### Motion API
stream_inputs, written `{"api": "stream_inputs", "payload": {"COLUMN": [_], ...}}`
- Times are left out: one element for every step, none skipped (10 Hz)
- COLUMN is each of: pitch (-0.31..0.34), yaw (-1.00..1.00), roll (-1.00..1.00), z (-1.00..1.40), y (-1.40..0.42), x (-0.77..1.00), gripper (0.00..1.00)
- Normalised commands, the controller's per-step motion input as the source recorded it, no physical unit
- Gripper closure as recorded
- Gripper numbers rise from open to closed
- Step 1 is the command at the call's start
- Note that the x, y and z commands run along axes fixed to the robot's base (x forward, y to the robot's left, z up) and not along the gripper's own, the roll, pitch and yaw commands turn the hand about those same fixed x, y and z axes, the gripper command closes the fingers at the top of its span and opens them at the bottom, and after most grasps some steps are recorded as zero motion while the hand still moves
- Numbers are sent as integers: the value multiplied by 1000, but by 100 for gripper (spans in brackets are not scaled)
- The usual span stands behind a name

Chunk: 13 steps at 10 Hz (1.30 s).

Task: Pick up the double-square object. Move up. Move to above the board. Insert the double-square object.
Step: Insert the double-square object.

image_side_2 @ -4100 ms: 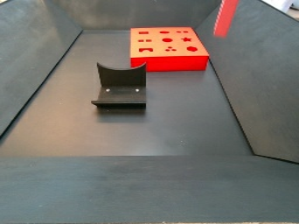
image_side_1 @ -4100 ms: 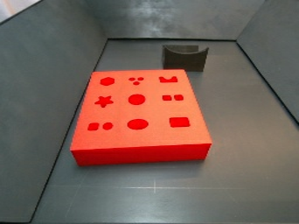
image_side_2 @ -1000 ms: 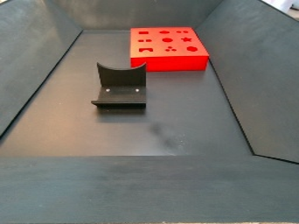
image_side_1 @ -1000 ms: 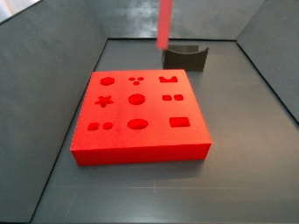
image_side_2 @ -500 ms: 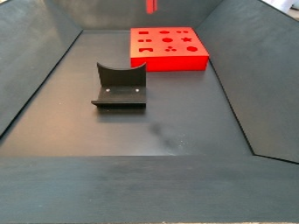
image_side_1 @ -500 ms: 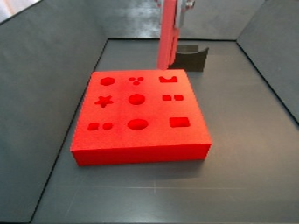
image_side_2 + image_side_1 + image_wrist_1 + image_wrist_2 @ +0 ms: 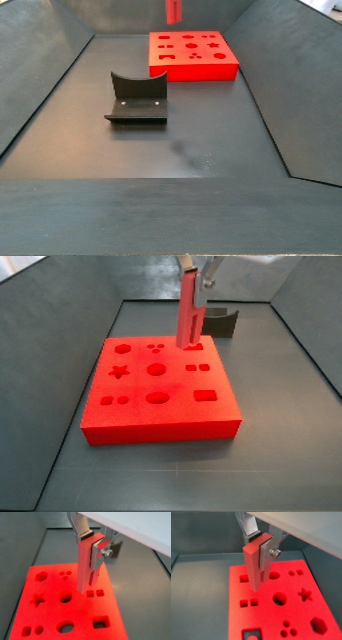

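Note:
My gripper (image 7: pixel 91 543) is shut on the upper end of the double-square object (image 7: pixel 85 568), a slim red bar that hangs upright; both also show in a wrist view (image 7: pixel 258 542) (image 7: pixel 256 568). The bar's lower end hangs over the board (image 7: pixel 80 617), a flat bright-red block with shaped cut-outs, close to the two-square cut-out (image 7: pixel 95 592). In a side view the gripper (image 7: pixel 198 270) holds the bar (image 7: pixel 190 311) over the board's far part (image 7: pixel 160 428). In a side view only the bar's lower end (image 7: pixel 174 10) shows above the board (image 7: pixel 195 72).
The dark grey fixture (image 7: pixel 219 322) stands on the floor behind the board, and shows apart from it in a side view (image 7: pixel 136 98). Sloping grey walls (image 7: pixel 47 60) enclose the dark floor (image 7: pixel 201 140) on all sides.
Over the last second the gripper has come down and in with the bar, from high at the back to well above the board's far part. Board and fixture have not moved.

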Motion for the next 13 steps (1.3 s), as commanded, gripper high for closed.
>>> {"api": "stream_inputs", "payload": {"pitch": [-83,-87,-131,-159,-146,-134,-137,-149,-161,0,26,0,0], "yaw": [-1000,-1000,-1000,-963,-957,-971,-971,-954,-883,-551,0,0,0], "roll": [-14,-13,-49,-39,-19,-7,-9,-20,-49,-76,0,-47,-30], "z": [-280,-280,-214,-180,-197,-217,-217,-197,-146,91,-9,-437,-457], "y": [0,0,0,29,63,57,57,63,117,317,0,29,0], "x": [0,0,43,131,163,146,151,157,240,257,0,200,203], "gripper": [100,100,100,100,100,100,100,100,100,100,100,100,100]}}
